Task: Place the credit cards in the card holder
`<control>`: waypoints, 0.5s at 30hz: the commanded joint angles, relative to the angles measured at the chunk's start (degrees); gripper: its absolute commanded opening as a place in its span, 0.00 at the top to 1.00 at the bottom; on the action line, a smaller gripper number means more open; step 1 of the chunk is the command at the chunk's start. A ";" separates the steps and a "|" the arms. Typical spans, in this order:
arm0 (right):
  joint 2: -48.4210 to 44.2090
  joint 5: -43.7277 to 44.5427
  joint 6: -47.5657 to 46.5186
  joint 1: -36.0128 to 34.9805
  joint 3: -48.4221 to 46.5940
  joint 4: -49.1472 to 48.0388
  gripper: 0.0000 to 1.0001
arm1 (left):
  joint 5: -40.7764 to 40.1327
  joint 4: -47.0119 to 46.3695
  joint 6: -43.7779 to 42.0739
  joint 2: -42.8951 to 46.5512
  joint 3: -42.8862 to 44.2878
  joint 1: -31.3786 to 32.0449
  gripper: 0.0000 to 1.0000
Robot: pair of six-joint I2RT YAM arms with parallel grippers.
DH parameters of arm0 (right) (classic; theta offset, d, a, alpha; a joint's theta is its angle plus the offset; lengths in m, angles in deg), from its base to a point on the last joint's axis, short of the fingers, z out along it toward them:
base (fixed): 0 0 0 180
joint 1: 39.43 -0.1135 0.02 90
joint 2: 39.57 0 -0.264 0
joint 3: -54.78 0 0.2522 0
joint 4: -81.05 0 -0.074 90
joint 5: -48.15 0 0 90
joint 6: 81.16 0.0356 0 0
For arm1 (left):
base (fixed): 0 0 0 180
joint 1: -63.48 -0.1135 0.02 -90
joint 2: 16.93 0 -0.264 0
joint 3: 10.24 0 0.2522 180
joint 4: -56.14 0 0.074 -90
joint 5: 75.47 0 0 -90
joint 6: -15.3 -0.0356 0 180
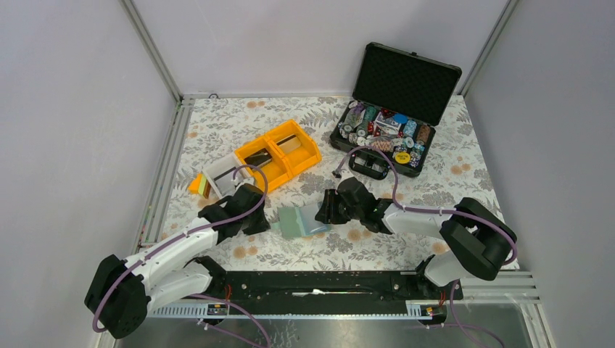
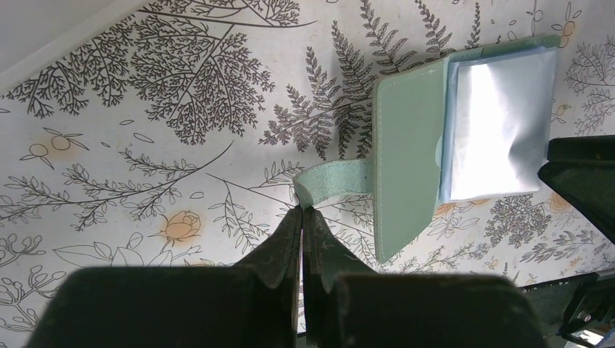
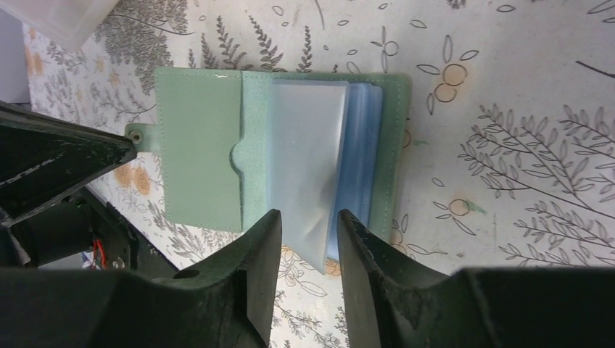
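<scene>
card holder (image 1: 302, 221) open, strap (image 2: 335, 179) pinched in left tool (image 2: 302, 210), pocket (image 3: 304, 145) inside right tool (image 3: 308, 217)

Top cam: fixed, high & behind both arm bases, looking down on the whole surface (image 1: 217, 138) from far off. Left wrist cam: just behind the left hand (image 2: 301, 212), looking along its fingers, v. close to the surface. Right wrist cam: same setup behind the right hand (image 3: 307, 217). All 3 share the card holder (image 1: 299, 221), ahead of & between both hands. Each wrist view catches the opposite hand at its edge.
</scene>
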 commanded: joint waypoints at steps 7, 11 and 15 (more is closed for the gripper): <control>2.69 -6.38 2.21 -0.49 0.84 -8.56 0.71 | -1.30 -0.33 -1.68 0.43 2.60 -0.28 1.00; 3.20 -6.97 3.53 -0.49 1.64 -10.50 0.75 | -1.21 -0.24 -2.08 0.94 2.83 -0.28 1.00; 3.04 -7.07 4.39 -0.48 2.13 -11.79 0.82 | -1.03 0.11 -2.94 1.03 3.50 -0.29 1.00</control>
